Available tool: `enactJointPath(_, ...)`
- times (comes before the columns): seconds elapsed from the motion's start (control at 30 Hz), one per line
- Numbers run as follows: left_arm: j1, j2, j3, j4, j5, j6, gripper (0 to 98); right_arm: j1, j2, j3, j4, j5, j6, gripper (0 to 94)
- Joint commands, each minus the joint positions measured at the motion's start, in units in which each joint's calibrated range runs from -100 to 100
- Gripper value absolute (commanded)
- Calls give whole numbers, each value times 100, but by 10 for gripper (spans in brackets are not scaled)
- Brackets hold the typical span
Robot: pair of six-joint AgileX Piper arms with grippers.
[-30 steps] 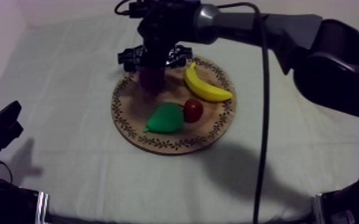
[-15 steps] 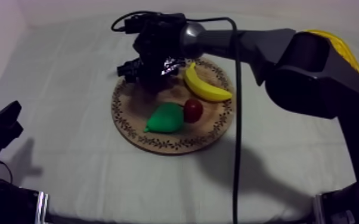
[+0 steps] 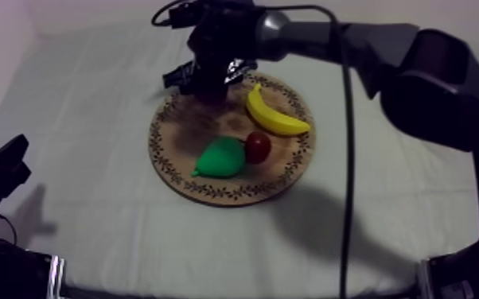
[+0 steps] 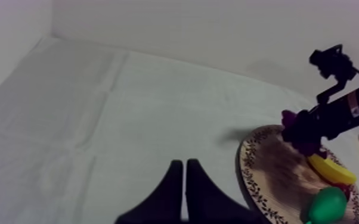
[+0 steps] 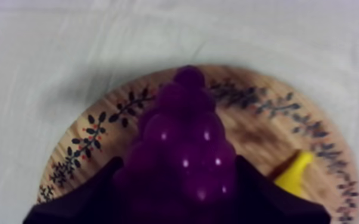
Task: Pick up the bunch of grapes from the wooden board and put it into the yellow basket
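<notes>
- Top view: the right gripper (image 3: 211, 79) hangs over the far rim of the wooden board (image 3: 181, 139); banana (image 3: 276, 116), pear (image 3: 220, 157) and small red fruit (image 3: 258, 146) lie on the board.
- Left wrist view: the left gripper (image 4: 184, 165), pinched together on nothing, sits beside the board.
- Right wrist view: black fingers (image 5: 80, 199) clamp the bunch of grapes (image 5: 185, 140) from both sides, above the board's rim.

I see the banana (image 3: 276, 115) lying slantwise, apart from the green pear (image 3: 220, 157). Small red fruit (image 3: 258, 147) sits between them, touching the pear. Cloth (image 3: 83, 119) faintly creased.
</notes>
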Motion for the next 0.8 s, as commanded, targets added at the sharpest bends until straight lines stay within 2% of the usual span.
enactJointPath(0.0,-1,0,-4,1,-3,-1,1,37,-421,328,18,-37,43,386)
enactJointPath(0.3,-1,0,-4,1,-3,-1,1,461,-1949,1476,68,-434,420,397)
enactJointPath(0.77,-1,0,-4,1,-3,-1,1,1643,-4170,3151,-149,-1666,1569,404)
